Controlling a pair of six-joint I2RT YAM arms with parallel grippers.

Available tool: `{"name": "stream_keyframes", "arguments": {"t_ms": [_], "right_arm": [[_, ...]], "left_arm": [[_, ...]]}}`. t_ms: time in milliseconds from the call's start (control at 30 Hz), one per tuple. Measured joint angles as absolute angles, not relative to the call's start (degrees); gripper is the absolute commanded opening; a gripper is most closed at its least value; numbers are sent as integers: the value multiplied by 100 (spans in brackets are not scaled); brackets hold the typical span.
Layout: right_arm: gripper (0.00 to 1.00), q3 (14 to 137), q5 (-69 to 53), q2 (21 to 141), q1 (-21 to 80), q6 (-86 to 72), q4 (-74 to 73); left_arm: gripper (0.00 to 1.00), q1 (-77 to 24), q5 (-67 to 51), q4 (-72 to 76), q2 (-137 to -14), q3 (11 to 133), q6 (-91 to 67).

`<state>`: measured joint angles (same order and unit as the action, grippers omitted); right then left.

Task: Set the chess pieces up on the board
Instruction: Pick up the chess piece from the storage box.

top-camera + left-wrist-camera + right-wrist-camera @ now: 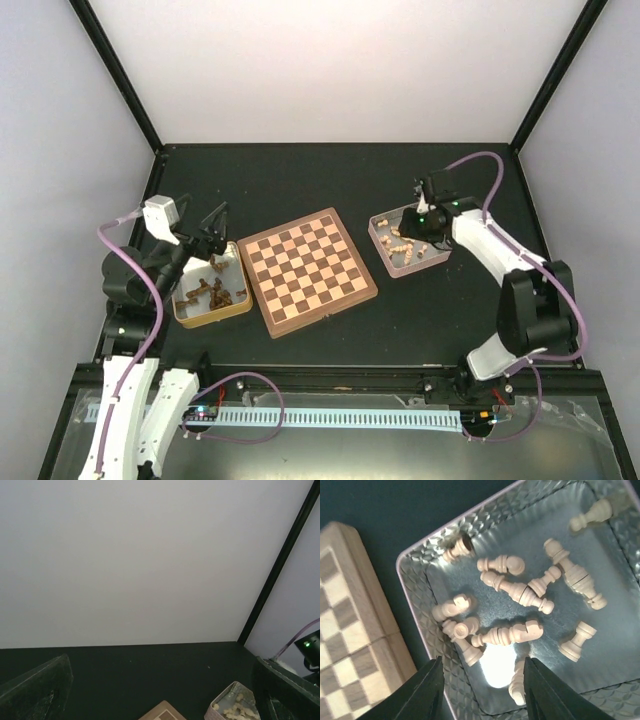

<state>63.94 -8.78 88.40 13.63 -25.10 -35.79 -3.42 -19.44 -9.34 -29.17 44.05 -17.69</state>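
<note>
Dark tabletop [330,175], board [308,270] bare at centre, cream chess pieces [515,592] tumbled in the metal tray [420,575] beside it — right claw [482,659] parted above them, gripping nothing, left claw [161,658] spread wide — best to straddle one lone piece, then pinch its stem.

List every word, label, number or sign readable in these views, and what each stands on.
None readable anywhere.
The board: plain checks only, no letters or numbers on its rim.
The metal tray holding the chess pieces: an embossed pattern, no lettering.
The small electronics at the near edge: too small to read.
</note>
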Motion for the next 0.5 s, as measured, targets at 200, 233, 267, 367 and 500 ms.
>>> {"name": "stream_keyframes", "arguments": {"t_ms": [200,233,267,367,500], "right_arm": [[44,6493,-237,9362,1719,-2408,-3817],[44,6490,-174,9400,1726,-2401,-3848],[43,6490,-123,9435,1732,-2388,-3879],[40,6488,-12,9509,1765,-2344,-3909],[33,6488,-5,9644,1872,-2287,-3918]], "left_arm": [[99,-342,-1835,-672,-2923,4233,-1761],[99,-342,-1820,-642,-2923,4215,-1758],[99,-342,-1813,-633,-2923,4213,-1761],[99,-342,-1793,-552,-2923,4213,-1758],[99,-342,-1776,-480,-2921,4154,-1756]]}}
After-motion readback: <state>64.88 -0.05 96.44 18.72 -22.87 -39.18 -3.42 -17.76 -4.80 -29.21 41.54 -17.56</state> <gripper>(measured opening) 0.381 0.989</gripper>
